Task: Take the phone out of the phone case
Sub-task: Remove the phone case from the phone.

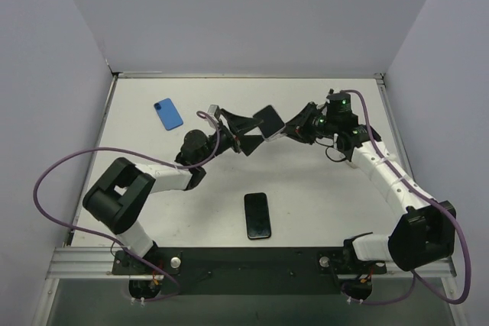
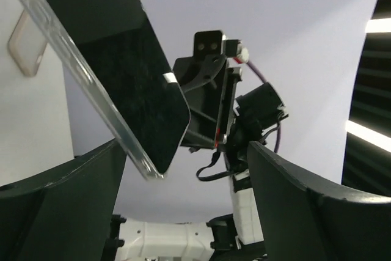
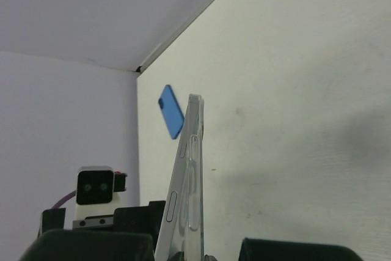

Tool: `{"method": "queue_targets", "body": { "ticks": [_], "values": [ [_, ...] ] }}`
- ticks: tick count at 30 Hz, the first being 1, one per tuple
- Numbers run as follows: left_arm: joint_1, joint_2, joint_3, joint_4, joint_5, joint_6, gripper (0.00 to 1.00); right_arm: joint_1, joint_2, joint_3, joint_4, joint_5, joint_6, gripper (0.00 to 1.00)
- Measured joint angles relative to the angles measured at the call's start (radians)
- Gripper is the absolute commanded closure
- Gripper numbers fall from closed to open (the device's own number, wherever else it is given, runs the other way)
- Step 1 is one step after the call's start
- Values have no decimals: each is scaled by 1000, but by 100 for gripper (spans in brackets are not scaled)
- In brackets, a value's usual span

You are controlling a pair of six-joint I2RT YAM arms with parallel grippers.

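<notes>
A phone in a clear case hangs in the air over the middle of the table, between my two grippers. My right gripper holds its right end. In the right wrist view the cased phone stands edge-on, rising from between the fingers of my right gripper. The pale phone edge and the clear case gape slightly apart low down. My left gripper is open just left of the phone. In the left wrist view the phone's dark screen is at upper left, its corner above the wide gap of my left gripper.
A blue phone case lies flat at the back left; it also shows in the right wrist view. A black phone lies flat near the front middle. White walls enclose the table on three sides.
</notes>
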Motion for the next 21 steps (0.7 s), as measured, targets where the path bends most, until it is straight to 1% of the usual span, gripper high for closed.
{"method": "queue_targets", "body": {
  "ticks": [3,7,11,13,15,18,21],
  "values": [
    [-5,10,-48,9,50,3,9,-6,-5,0,-80,90,-63,100],
    [12,6,-75,9,80,32,9,-20,-5,0,-203,226,-156,100],
    [32,-27,-79,-57,94,88,8,-24,-5,0,-265,309,-224,100],
    [35,-51,-75,-113,98,123,8,-14,-4,3,-288,338,-258,100],
    [34,-71,-54,-208,101,175,8,20,4,26,-332,403,-309,100],
    [25,-90,17,-410,87,273,7,119,31,80,-387,509,-386,100],
    [8,-101,77,-577,51,356,4,229,72,116,-401,611,-450,100]
  ]
}}
